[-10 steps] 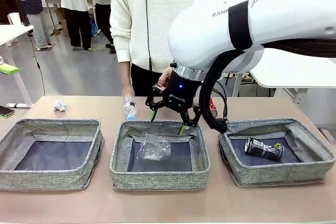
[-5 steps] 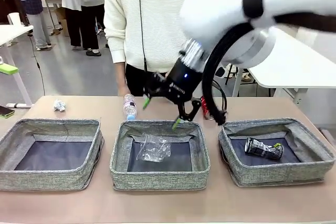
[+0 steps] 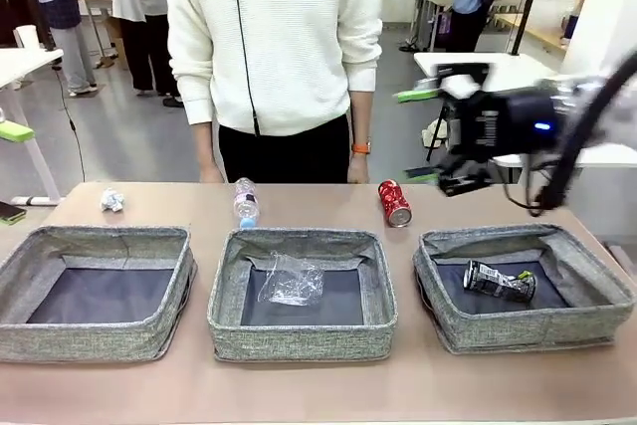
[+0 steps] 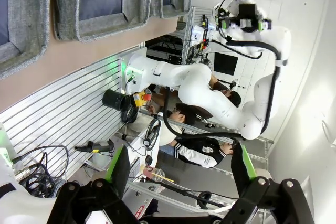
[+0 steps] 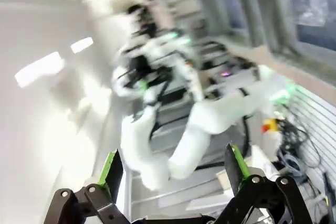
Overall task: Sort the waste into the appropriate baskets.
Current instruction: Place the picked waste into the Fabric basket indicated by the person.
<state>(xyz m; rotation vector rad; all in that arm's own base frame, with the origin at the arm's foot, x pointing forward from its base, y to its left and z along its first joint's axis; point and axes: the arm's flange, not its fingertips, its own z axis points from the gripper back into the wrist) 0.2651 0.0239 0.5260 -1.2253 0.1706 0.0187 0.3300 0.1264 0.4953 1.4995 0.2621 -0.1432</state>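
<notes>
Three grey baskets stand in a row: left (image 3: 100,340), middle (image 3: 302,337), right (image 3: 528,330). A clear plastic bag (image 3: 292,282) lies in the middle one and a crushed black-white can (image 3: 500,282) in the right one. Beyond the baskets, a crumpled paper ball (image 3: 112,200), a clear bottle (image 3: 246,202) and a red can (image 3: 394,203) rest on the table. My right gripper (image 3: 422,136) hangs raised above the right basket's far side, turned sideways, open and empty. In its wrist view, my left gripper (image 4: 181,169) is open and holds nothing, far from the table.
A person in a white sweater (image 3: 274,37) stands at the far edge behind the bottle and red can, hands down. A white table (image 3: 478,69) is behind my right arm. Bare tabletop runs along the near edge in front of the baskets.
My right arm has swung up and to the right, away from the middle basket, with its jaws open. The bag stays in the middle basket. The person has shifted left.
</notes>
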